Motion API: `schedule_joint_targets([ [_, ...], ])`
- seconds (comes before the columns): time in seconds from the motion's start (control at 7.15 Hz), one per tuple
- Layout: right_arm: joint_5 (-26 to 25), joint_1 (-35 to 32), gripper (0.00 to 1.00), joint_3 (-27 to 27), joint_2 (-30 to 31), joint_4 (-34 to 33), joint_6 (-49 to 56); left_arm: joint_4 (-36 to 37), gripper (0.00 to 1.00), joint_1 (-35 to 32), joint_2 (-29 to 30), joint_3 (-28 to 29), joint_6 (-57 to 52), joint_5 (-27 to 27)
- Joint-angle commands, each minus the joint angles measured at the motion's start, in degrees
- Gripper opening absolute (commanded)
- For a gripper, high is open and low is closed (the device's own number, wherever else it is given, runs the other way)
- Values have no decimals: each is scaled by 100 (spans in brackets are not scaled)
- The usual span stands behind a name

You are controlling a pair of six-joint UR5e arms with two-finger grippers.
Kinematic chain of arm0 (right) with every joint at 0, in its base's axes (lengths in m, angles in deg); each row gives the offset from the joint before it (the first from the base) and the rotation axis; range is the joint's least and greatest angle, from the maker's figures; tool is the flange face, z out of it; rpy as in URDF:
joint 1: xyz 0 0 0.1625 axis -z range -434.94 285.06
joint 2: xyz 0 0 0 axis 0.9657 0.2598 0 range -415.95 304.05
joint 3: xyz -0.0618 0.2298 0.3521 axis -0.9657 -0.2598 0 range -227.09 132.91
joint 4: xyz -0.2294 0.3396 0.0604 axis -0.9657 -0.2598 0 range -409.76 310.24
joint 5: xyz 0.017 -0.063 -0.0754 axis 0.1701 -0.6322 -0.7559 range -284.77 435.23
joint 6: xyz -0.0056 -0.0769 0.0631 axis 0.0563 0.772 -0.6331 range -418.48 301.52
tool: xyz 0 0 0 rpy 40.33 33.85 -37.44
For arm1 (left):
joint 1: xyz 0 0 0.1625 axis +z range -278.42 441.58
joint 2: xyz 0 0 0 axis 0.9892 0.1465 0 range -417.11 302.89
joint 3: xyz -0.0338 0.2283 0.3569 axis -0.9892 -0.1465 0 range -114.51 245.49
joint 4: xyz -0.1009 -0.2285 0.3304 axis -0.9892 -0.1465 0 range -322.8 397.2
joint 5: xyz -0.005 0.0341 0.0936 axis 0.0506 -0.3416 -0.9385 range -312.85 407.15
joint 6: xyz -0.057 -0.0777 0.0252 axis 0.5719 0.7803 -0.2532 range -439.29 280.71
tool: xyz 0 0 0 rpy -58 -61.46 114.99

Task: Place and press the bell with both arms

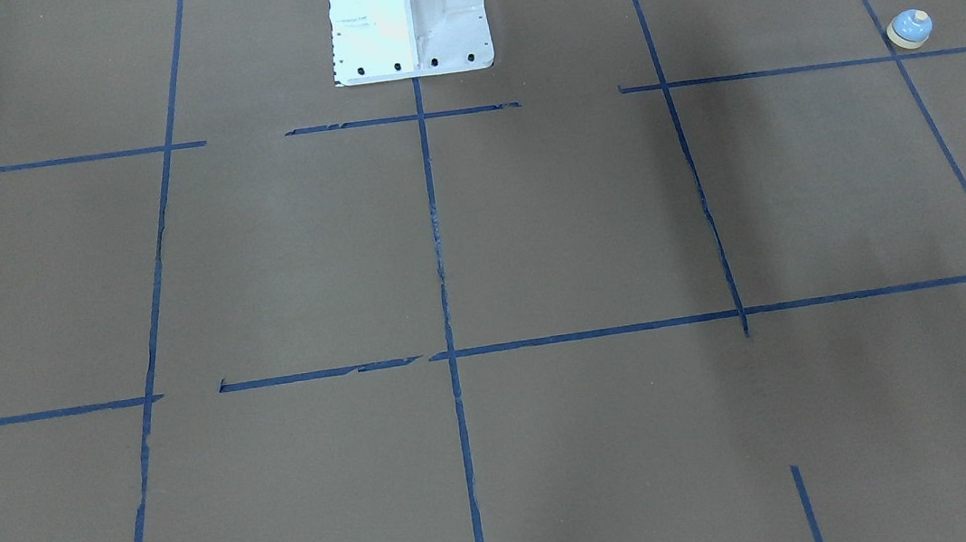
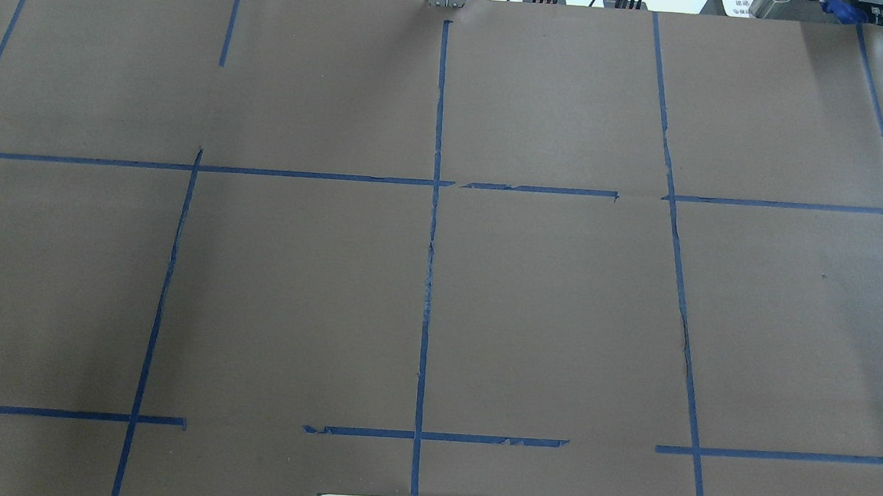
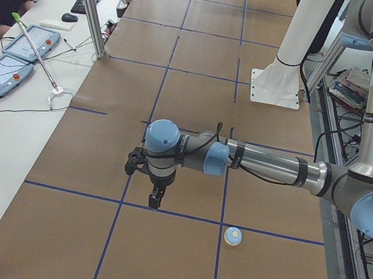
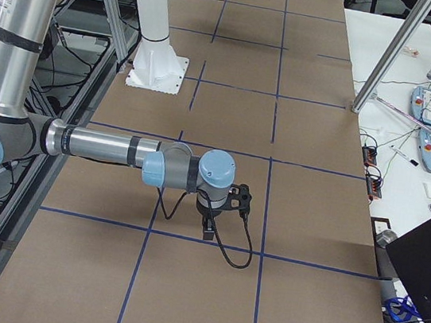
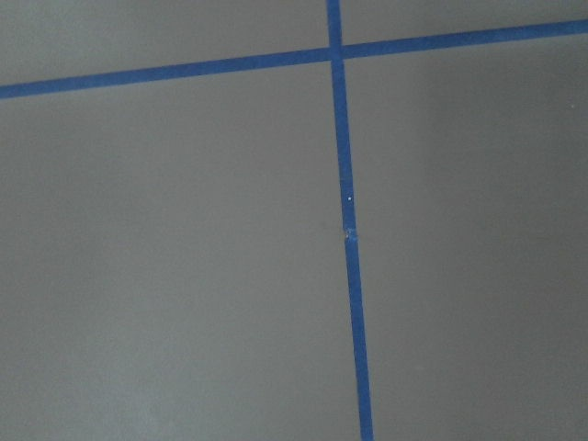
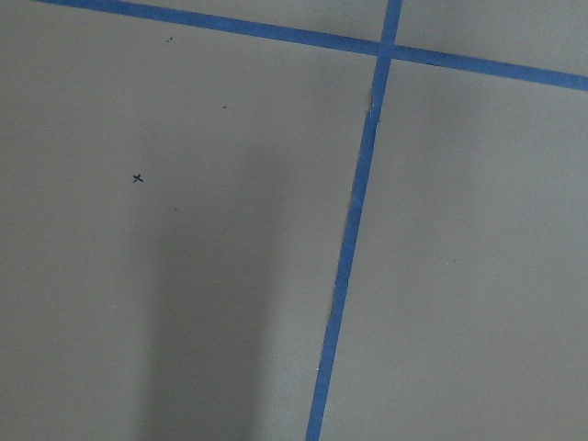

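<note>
Bell: the bell (image 1: pixel 910 29) stands upright on its cream base, alone, towards the table's (image 2: pixel 293 293) left end and close to the robot-side edge. It sits just beside a crossing of blue tape (image 1: pixel 434 222), and nothing touches it.

Why there: judged from the task, this looks like a start position. It lies out by the corner, so one arm must fetch it and set it where both can work.

Left gripper: the left gripper (image 3: pixel 155 200) points straight down over the paper, near the bell but apart from it, further towards the operators' edge. It shows only in the side view, so I cannot tell how wide its jaws stand. Nothing appears to be between them.

Left arm: the left arm (image 3: pixel 268 166) lies stretched out level across the table, which probably keeps the wrist camera looking down. That camera shows only paper and tape, no bell.

Right gripper: the right gripper (image 4: pixel 207 230) also points down, near the table's right end and well apart from the bell. I cannot tell its opening either.

Right arm: the right arm (image 4: pixel 97 146) mirrors the left one.

Stage: not yet begun, by my reading. The left arm is the nearer one for the pickup.

Base: the white pedestal (image 1: pixel 408 16) stands midway along the robot-side edge.
</note>
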Motion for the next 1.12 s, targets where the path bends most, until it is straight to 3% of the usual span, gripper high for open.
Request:
schedule_joint_targets([
  [0.0,2,0,100,-3,-7,0,-4,-349,100,103,41,-185,-67,-34],
  [0.28,11,0,100,-3,-15,9,-4,-798,100,1521,-518,-159,701,-139],
  [0.42,11,0,100,-3,-7,9,-4,-1383,100,1737,-1079,-98,714,-453],
  [0.56,11,0,100,-3,-7,9,-4,-1928,100,1869,-1572,59,749,-430],
  [0.7,11,0,100,-3,-7,9,5,-1925,100,1975,-1786,139,741,-387],
  [0.98,11,0,100,-3,-7,9,14,-1916,100,2527,-2025,488,741,365],
])
